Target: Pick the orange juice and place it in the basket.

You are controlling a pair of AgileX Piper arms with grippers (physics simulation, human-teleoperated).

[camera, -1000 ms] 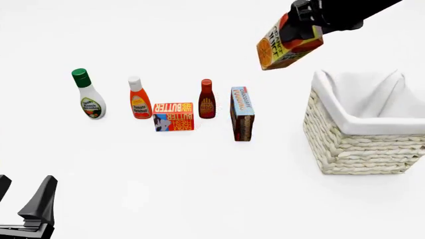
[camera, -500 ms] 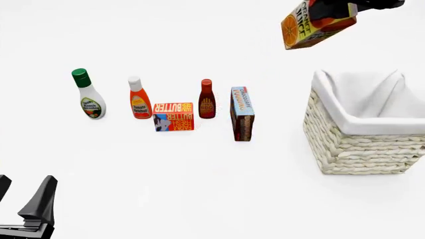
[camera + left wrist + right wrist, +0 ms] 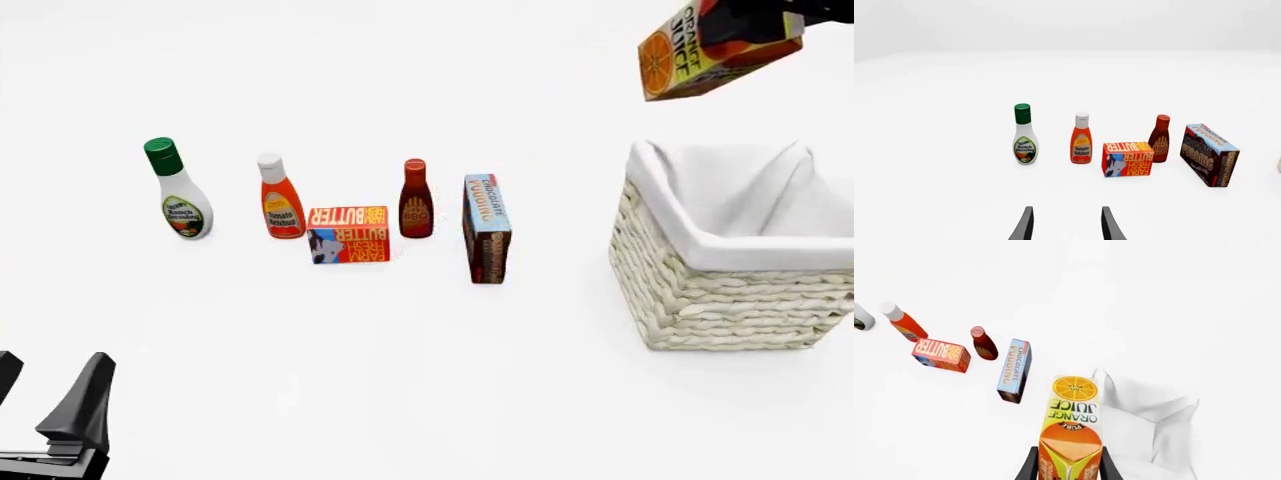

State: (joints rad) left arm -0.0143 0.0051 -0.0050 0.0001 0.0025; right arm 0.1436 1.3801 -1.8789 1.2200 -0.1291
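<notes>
Nearest us, the left gripper [image 3: 54,415] waits with its fingers spread, holding nothing. Beyond the basket [image 3: 694,290], our right gripper [image 3: 1067,465] clamps the tilted orange juice [image 3: 701,55] high above the rim. Let go here, we judge, and it could clip the edge and tumble outside.

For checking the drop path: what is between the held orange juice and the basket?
Nothing: in the front view, only bare white background separates the orange juice from the basket rim.
</notes>
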